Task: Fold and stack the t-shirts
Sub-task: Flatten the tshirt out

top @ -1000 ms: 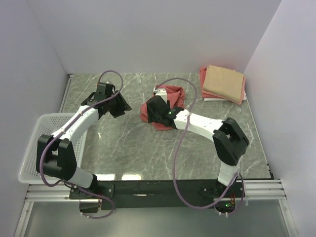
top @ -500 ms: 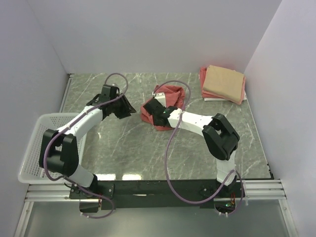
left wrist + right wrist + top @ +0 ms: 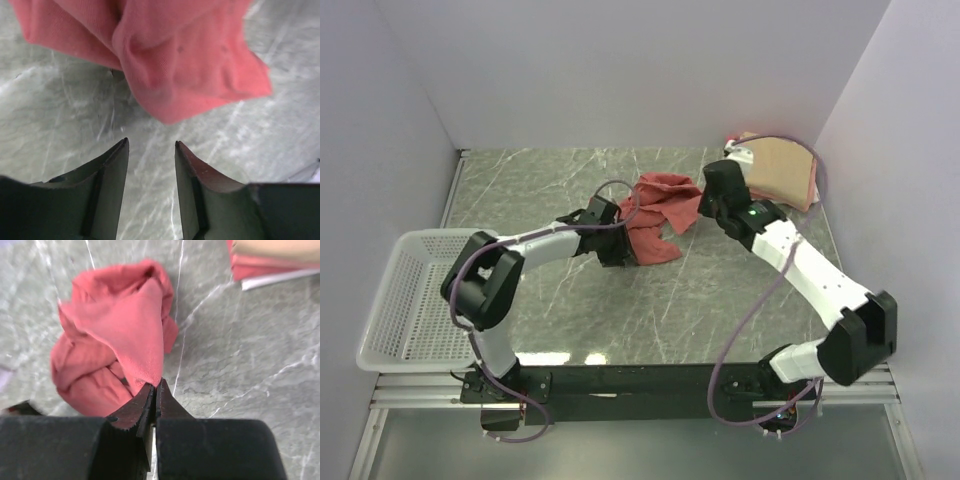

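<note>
A crumpled salmon-red t-shirt (image 3: 660, 205) (image 3: 120, 335) (image 3: 175, 60) lies mid-table. My right gripper (image 3: 702, 208) (image 3: 156, 386) is shut on a corner of its cloth, which stretches from the heap up to the jaws. My left gripper (image 3: 624, 250) (image 3: 151, 145) is open and low over the marble, just short of the shirt's near-left lobe, with nothing between its fingers. At the back right sits a folded stack: a tan t-shirt (image 3: 780, 168) (image 3: 280, 246) on top of a pink one (image 3: 732, 150) (image 3: 260, 267).
A white mesh basket (image 3: 390, 335) hangs over the table's left front edge. A white strip (image 3: 280, 279) shows under the folded stack. White walls close in the back and both sides. The right arm's forearm (image 3: 800, 265) crosses the right side of the table.
My right gripper has shut on the red shirt and swung right and back, drawing cloth out of the heap. My left arm has moved right, from open table to the shirt's left edge.
</note>
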{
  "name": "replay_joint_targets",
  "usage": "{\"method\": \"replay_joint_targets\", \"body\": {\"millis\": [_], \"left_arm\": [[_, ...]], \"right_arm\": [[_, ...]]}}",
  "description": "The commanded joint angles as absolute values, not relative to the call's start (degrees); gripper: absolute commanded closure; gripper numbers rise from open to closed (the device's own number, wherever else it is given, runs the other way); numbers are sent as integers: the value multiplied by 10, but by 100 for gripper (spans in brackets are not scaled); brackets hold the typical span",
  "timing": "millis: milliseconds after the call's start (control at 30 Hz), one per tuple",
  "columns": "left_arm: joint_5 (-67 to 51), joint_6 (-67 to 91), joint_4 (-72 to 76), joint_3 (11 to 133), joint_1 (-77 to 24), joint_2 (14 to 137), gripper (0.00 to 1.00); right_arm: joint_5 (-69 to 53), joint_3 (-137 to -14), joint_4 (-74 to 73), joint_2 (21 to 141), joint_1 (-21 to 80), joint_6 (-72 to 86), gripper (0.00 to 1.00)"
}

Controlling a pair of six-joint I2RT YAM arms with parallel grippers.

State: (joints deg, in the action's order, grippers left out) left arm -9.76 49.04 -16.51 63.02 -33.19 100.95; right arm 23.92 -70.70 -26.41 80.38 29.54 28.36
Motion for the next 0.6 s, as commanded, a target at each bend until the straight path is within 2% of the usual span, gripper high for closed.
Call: {"method": "replay_joint_targets", "body": {"millis": [0,133,267,300,367,400,433,567], "left_arm": [[-73,504,-131,665,-346,1036,52],[-69,508,-116,684,-354,1075,47],[-63,523,-90,703,-356,1089,48],[-62,525,-91,708,-357,1095,58],[-39,525,-107,730,-357,1096,70],[-27,523,-117,736,-356,1093,88],[-15,518,-140,747,-356,1088,98],[37,509,-198,756,-321,1050,100]], "right_arm": [[225,-706,-288,762,266,267,100],[193,-717,-294,726,219,258,100],[175,-744,-308,716,193,255,100],[171,-749,-311,717,190,255,100],[168,-768,-319,720,179,258,100],[163,-774,-320,721,176,259,100],[159,-786,-322,722,172,260,100],[138,-823,-332,737,135,267,100]]}}
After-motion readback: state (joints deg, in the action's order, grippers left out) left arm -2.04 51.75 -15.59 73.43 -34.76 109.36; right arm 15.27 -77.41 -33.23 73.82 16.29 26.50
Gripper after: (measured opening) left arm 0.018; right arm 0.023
